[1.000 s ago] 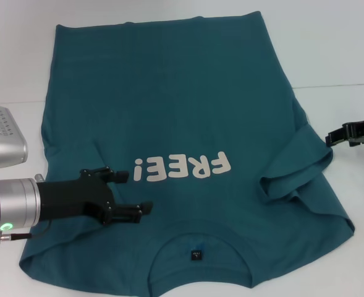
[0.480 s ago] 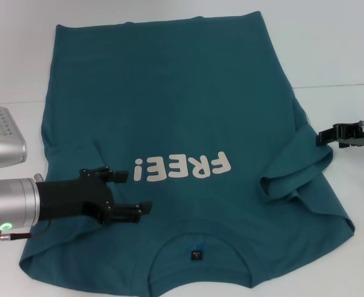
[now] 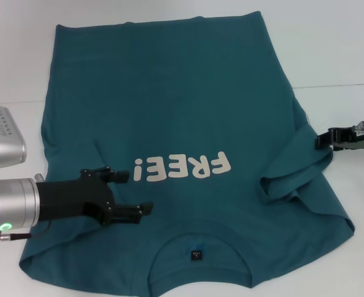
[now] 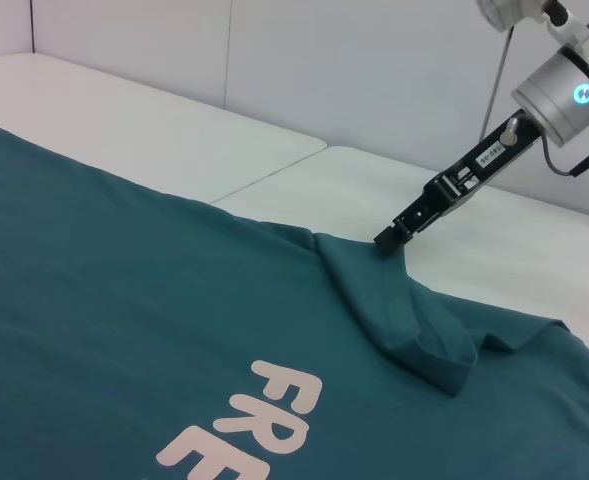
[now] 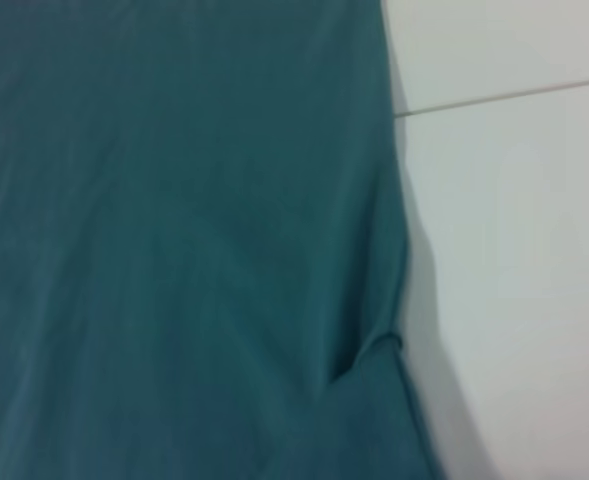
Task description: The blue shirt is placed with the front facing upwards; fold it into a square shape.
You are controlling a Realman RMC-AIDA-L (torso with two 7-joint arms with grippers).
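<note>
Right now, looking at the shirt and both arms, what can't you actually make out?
- Left sleeve of the blue shirt: covered by the left tool and its arm in the head view.
- Right tool: whether it pinches the right sleeve; tip too small in the head and left wrist views.
- Collar label: text too small.
- Right wrist view: own fingers out of frame.

White table (image 3: 330, 55) fills head view, matte, evenly lit, no hard glare. Thin seam line (image 3: 348, 86) crosses tabletop toward right edge, about mid-depth; same seam shows at left edge. Left wrist view: seam (image 4: 264, 175) runs diagonally across tabletop, joining two white panels. Beyond far table edge, plain pale grey-white wall (image 4: 354, 60) with faint vertical panel joints. Right wrist view: white tabletop (image 5: 514, 250), seam crossing near one corner. Soft shadows only.
</note>
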